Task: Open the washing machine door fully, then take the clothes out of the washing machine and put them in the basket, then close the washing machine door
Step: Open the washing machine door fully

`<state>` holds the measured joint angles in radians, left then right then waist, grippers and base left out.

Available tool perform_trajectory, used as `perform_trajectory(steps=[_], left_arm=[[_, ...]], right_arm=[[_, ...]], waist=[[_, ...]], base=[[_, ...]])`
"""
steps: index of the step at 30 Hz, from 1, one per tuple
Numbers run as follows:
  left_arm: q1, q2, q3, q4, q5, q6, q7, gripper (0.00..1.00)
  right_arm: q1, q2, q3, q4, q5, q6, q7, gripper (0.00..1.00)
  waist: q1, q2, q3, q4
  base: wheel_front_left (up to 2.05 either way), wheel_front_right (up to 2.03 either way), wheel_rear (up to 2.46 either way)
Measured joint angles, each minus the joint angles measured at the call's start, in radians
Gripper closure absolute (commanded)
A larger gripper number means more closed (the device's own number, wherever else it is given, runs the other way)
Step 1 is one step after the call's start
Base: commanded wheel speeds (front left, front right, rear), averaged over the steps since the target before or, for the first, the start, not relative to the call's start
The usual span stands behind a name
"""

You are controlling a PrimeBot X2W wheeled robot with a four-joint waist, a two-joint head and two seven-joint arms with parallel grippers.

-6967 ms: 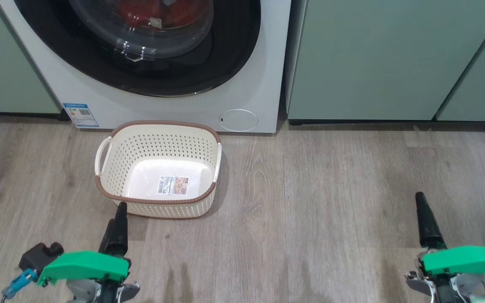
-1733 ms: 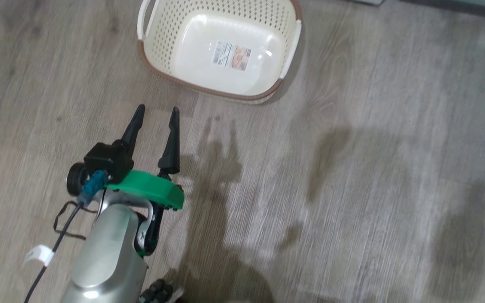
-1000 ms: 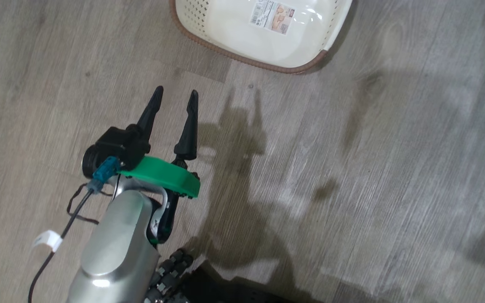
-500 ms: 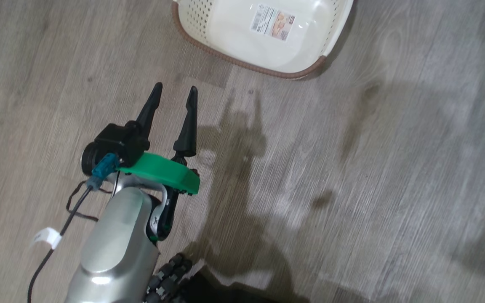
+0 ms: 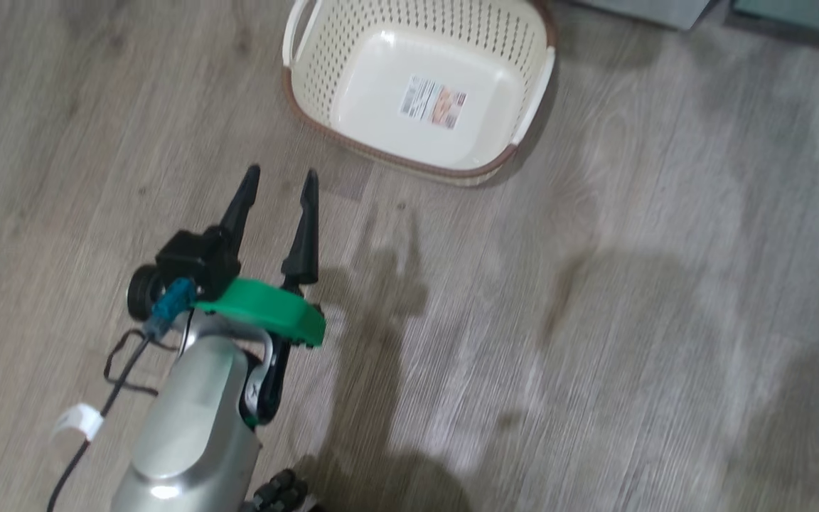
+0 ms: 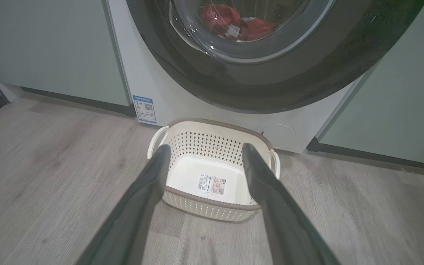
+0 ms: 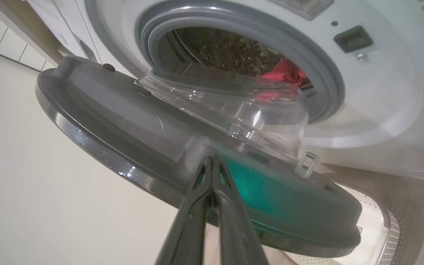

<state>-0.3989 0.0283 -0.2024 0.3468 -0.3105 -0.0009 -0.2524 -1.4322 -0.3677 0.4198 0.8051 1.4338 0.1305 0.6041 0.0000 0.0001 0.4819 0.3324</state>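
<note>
Hovering over the grey wood-plank floor (image 5: pixel 594 320), the left gripper (image 5: pixel 280 174) has its two long dark fingers spread wide apart with nothing between them. They point toward the small cream-white perforated plastic basket with a brown rim (image 5: pixel 395 158), which stands on the floor just in front of the big white front-loading washing machine (image 6: pixel 153 84), its bottom label showing. The right gripper (image 7: pixel 209 159) has its fingers pressed together with no gap, their tips at the inner face of the large round door with a glossy black rim and bulging clear window (image 7: pixel 105 110); whether they touch it I cannot tell. That door stands partly swung out from the grey-rimmed drum opening. Bright red clothes (image 7: pixel 285 71) lie inside the drum.
</note>
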Motion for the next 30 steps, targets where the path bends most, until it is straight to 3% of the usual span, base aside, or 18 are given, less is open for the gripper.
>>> perform_trajectory(steps=[17, 30], left_arm=[[0.115, 0.001, 0.055, 0.030, 0.065, 0.000, 0.000, 0.00], [0.213, 0.003, 0.102, 0.038, 0.119, -0.011, 0.000, 0.00]], right_arm=[[0.352, 0.046, 0.055, -0.172, 0.105, 0.000, 0.021, 1.00], [0.530, 0.043, 0.016, -0.223, 0.161, 0.000, 0.010, 1.00]], waist=[[0.0000, 0.0000, -0.187, -0.035], [-0.0001, 0.0000, -0.323, -0.106]], base=[[0.00, 0.00, 0.00], [0.00, 0.00, 0.00]])
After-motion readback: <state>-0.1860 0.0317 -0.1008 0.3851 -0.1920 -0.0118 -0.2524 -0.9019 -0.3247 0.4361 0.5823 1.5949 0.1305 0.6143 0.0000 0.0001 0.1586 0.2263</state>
